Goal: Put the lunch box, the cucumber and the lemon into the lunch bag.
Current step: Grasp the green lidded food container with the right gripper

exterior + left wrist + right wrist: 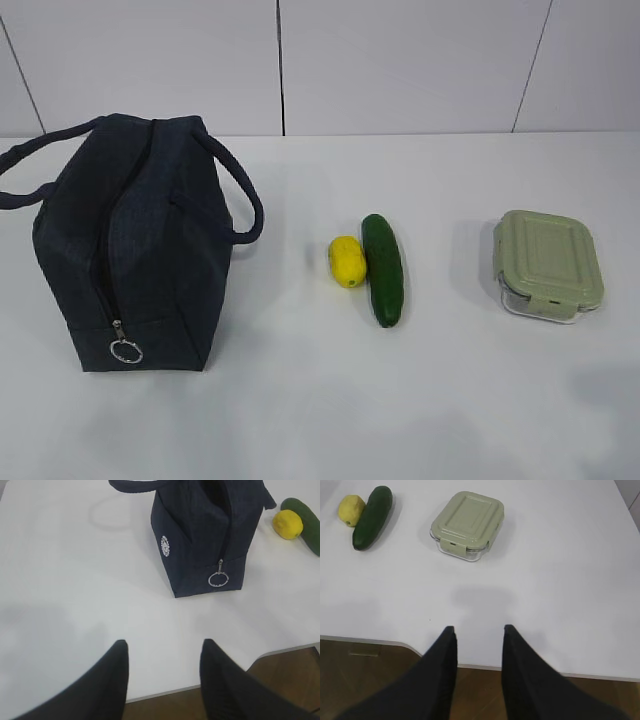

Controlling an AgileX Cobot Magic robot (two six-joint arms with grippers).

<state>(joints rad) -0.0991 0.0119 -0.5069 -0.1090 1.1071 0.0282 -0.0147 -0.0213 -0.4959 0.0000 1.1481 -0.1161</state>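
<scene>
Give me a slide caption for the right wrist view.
Open right gripper hovers short of lunch box, cucumber and lemon.

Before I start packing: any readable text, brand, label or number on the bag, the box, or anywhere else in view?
No readable text in any view.
Lunch bag: a small round white emblem on its side panel, too small and blurred to read; whether it holds letters cannot be told.
Lunch box: the lid shows only moulded ridges, no print.
Cucumber, lemon, table: no marks.
</scene>
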